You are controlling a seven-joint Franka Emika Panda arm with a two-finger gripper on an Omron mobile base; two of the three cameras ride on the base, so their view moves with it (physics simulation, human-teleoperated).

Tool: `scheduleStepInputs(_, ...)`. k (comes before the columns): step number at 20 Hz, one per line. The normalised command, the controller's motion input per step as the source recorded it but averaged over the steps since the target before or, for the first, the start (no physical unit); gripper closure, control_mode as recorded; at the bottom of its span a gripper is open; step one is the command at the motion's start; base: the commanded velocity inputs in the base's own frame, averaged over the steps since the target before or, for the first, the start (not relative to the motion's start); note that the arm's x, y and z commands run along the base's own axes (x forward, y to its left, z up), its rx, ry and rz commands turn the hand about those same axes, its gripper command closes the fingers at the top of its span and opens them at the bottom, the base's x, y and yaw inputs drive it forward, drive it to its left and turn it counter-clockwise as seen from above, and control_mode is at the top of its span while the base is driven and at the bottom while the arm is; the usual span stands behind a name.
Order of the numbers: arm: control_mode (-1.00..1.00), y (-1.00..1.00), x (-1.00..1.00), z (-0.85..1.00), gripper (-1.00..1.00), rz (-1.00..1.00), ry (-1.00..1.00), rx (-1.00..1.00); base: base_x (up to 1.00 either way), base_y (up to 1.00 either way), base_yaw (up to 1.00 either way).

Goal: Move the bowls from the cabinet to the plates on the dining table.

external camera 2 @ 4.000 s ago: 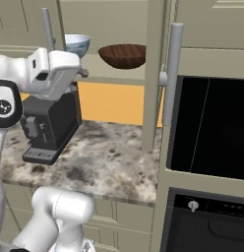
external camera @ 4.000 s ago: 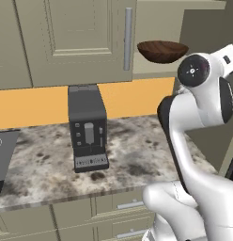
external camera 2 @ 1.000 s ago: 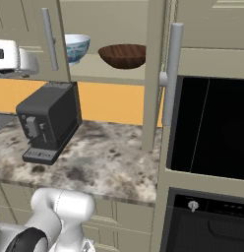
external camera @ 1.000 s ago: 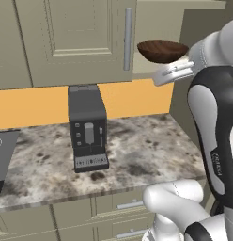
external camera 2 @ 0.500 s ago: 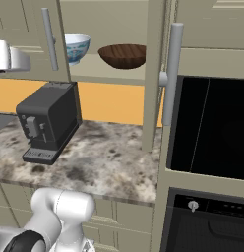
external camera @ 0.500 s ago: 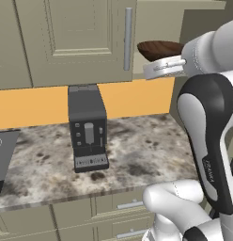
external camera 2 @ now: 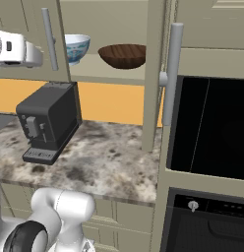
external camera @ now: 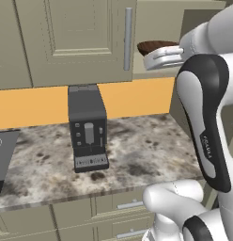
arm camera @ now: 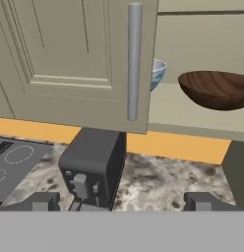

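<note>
Bowls: a dark brown wood-grain round bowl (external camera 2: 123,55) and a white bowl with a blue painted pattern (external camera 2: 76,47) stand side by side on the plain inner shelf (external camera 2: 111,75) of the beige-grey wall cabinet (arm camera: 75,59), apart from each other, the white one partly behind the door edge.
Wood-grain bowl from the hand: upright on the shelf at upper right (arm camera: 216,89), nothing touching it.
White bowl from the hand: just a sliver (arm camera: 157,74) past the door's long silver bar handle (arm camera: 134,61).
Cabinet door: one framed panel door (external camera: 71,40) covers the left part; a second door (external camera 2: 157,74) stands swung out edge-on, its silver handle (external camera 2: 172,74) towards the camera.
Gripper: the two dark fingertips (arm camera: 43,202) stand far apart at the bottom of the hand view, jaws wide and holding nothing, gripper (arm camera: 121,203) well short of the shelf.
Arm: the white arm (external camera: 203,117) rises in front of the cabinet opening, partly covering the brown bowl (external camera: 156,46) in the left base view.
Counter: speckled stone counter (external camera 2: 104,162) below the cabinet, carrying a dark grey box-shaped coffee machine (external camera: 88,127).
Other: black cooktop (arm camera: 13,157) left of the machine; black oven front (external camera 2: 210,128) to the right.
</note>
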Motion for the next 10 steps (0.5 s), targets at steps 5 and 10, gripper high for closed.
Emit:
scheduleStepInputs(5, -1.0, -0.03, 0.34, -0.01, -1.0, -0.04, 0.0, 0.0, 0.0, 0.0, 0.0)
scheduleStepInputs(10, -1.0, 0.07, 0.03, -0.08, -1.0, -0.08, -0.02, 0.0, 0.0, 0.0, 0.0)
